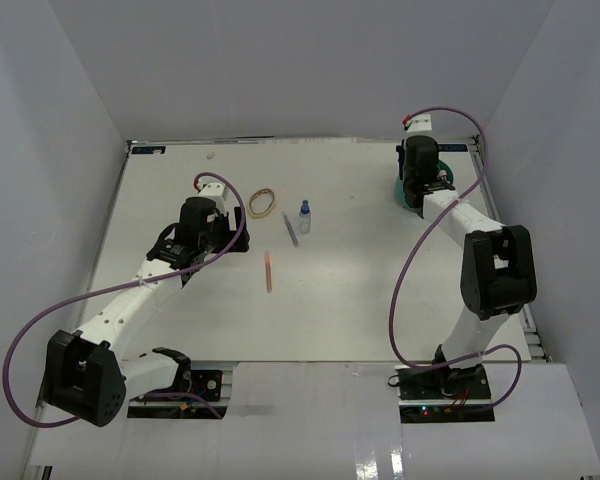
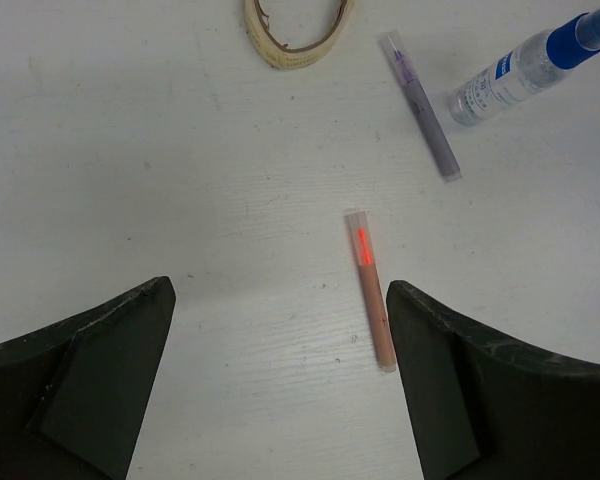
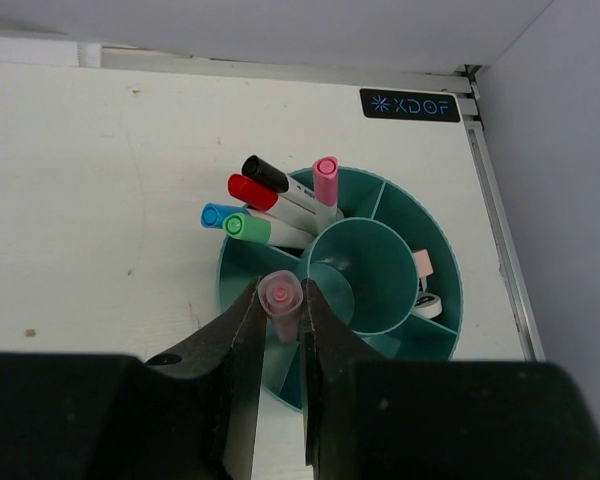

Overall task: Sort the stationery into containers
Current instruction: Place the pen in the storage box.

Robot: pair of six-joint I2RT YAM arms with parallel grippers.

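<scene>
Stationery pick, near first: we see the left end effector wide open and empty, hovering over the orange-red pen near the middle of the tabletop. The pen lies just beside one finger, off-centre, so we'd shift toward it and straddle it across its length before coming down. Beyond it lie a grey pen, the roll of masking tape and the blue-capped bottle, each apart from the others.

At the far right corner, the right end effector is clamped on a pink-capped pen. The pen is upright over the teal organiser, above its near-left compartment by the look of it. We'd lower the tip inside the wall before letting go, staying off the central well and the capped pens leaning in the next compartment.

Pose: the left arm is stretched forward with its wrist pitched down. The right arm reaches far, elbow up, wrist pointing slightly down.
</scene>
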